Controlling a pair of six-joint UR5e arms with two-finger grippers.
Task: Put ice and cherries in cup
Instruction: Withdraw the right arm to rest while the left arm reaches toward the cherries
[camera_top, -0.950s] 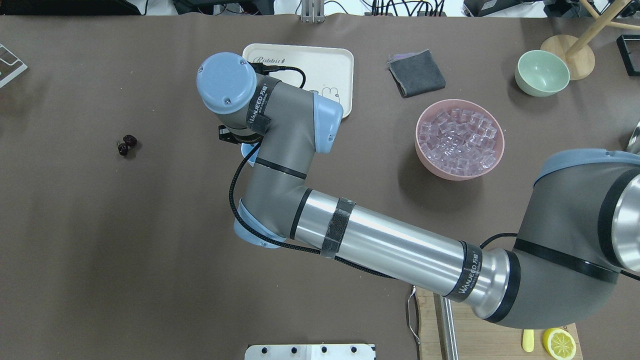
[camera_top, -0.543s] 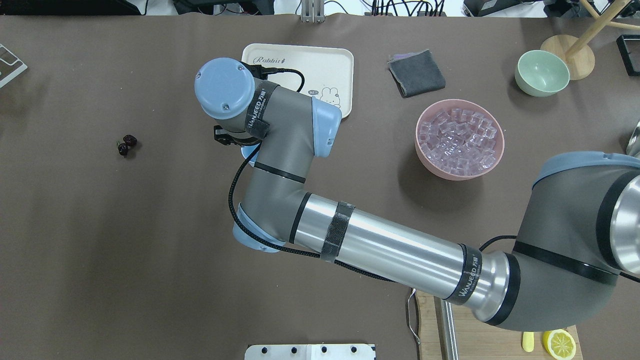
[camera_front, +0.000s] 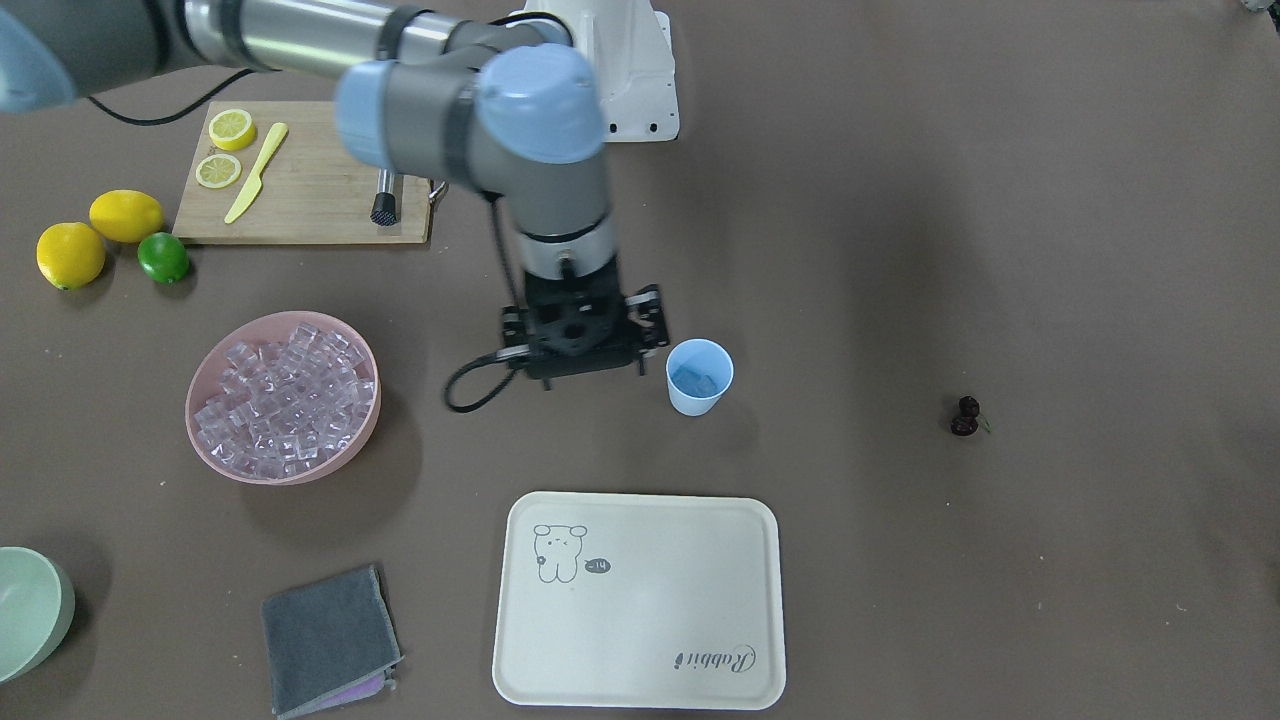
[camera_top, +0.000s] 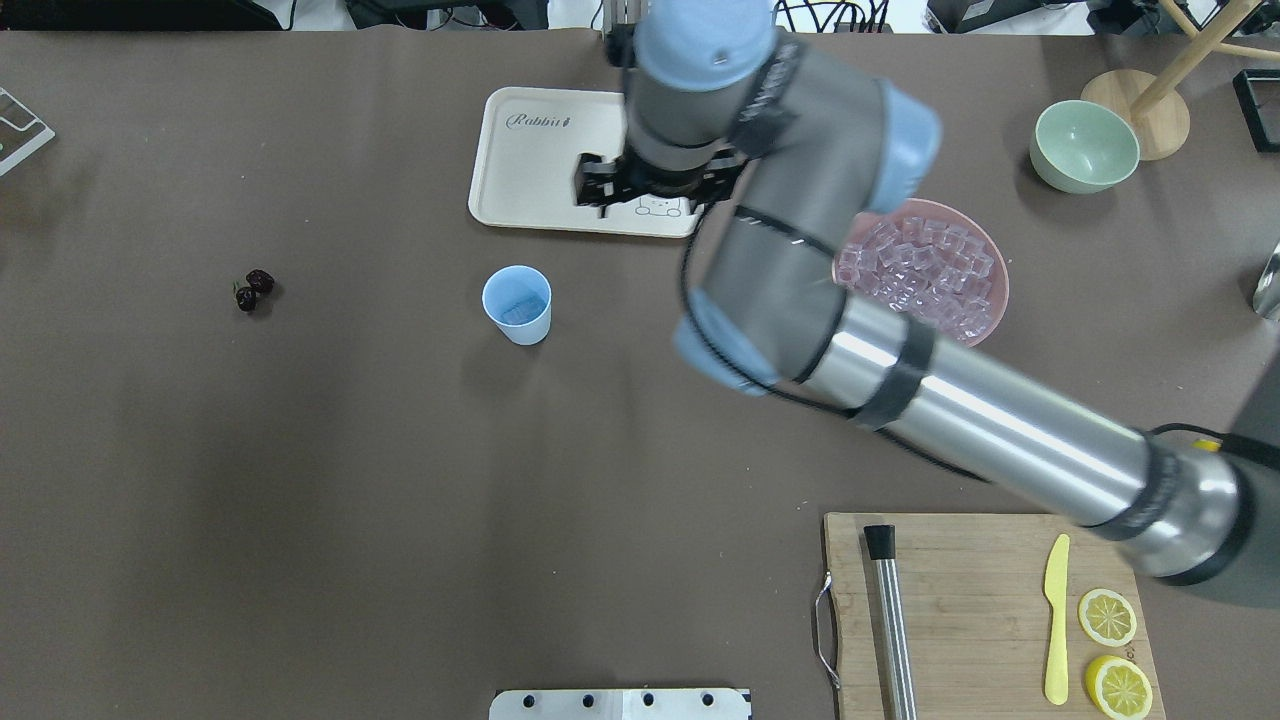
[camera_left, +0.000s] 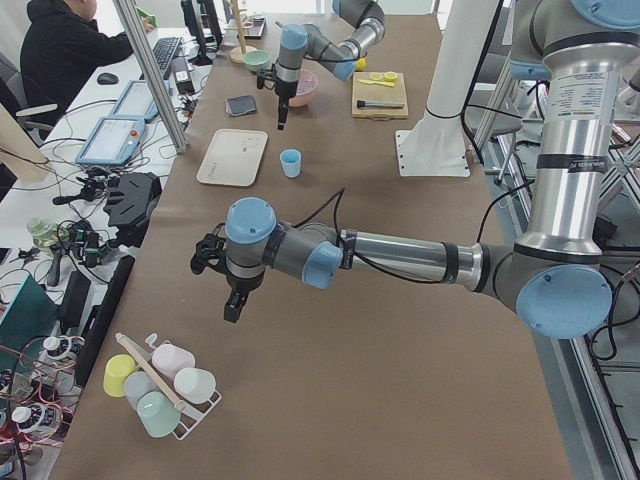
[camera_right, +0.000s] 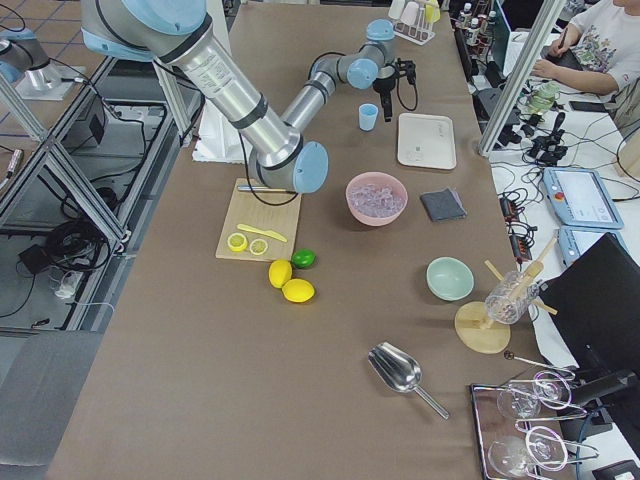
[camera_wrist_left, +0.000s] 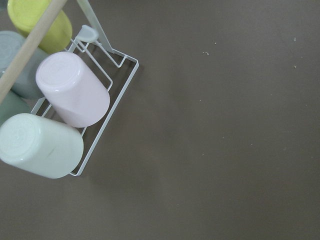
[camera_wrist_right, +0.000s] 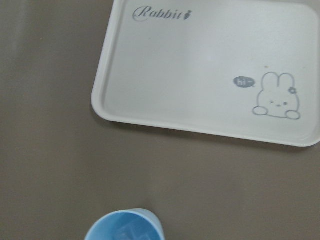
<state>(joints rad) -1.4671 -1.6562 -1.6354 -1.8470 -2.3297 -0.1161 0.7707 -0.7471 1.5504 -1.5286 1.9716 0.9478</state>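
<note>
The light-blue cup stands upright on the brown table, and it also shows in the front view and the right wrist view. Clear ice lies in its bottom. More ice fills the pink bowl. The dark cherries lie far to the cup's left, alone. My right gripper hangs over the near edge of the tray, to the right of the cup; I cannot tell whether its fingers are open or closed. My left gripper shows only in the exterior left view, and I cannot tell its state.
A cream rabbit tray lies beyond the cup. A grey cloth, a green bowl, a cutting board with lemon slices, and lemons and a lime are on the right side. A cup rack sits under my left wrist.
My right arm has swung away from above the cup, to the right and farther back over the tray. The cup is now uncovered, with ice in it.
</note>
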